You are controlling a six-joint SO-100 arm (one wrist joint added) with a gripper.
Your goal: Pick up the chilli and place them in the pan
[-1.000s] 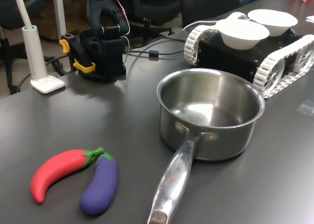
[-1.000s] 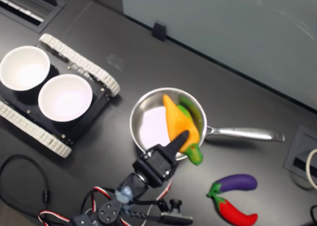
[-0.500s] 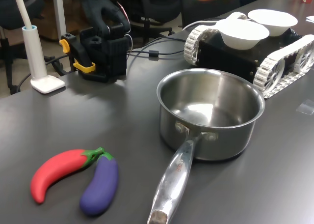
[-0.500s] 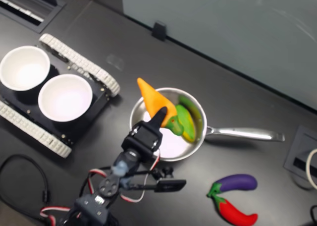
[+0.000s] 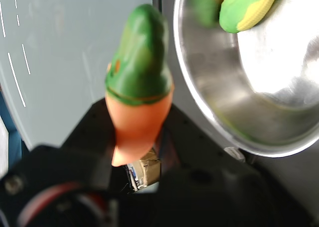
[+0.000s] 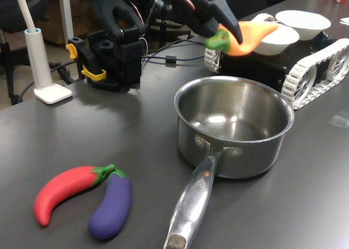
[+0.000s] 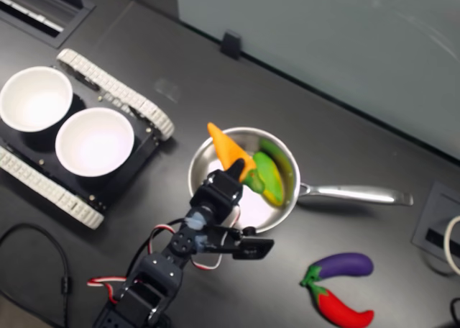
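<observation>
The gripper (image 6: 232, 35) is clamping the carrot (image 6: 248, 35) near its green top, so the orange body is sticking out past the black fingers (image 7: 235, 171). In the first exterior view the carrot is hanging in the air above the far rim of the pan (image 6: 234, 130), lying roughly level, with the tip pointing to the first exterior view's right, toward the white bowls (image 6: 271, 36). In the second exterior view it is sitting over the pan's rim on the bowls' side, long axis running diagonally, with the tip aimed at the upper left. It is looking smooth and orange, cone-shaped, with a green cap. Inside the pan, a green and yellow toy (image 7: 264, 173) is lying against the wall.
</observation>
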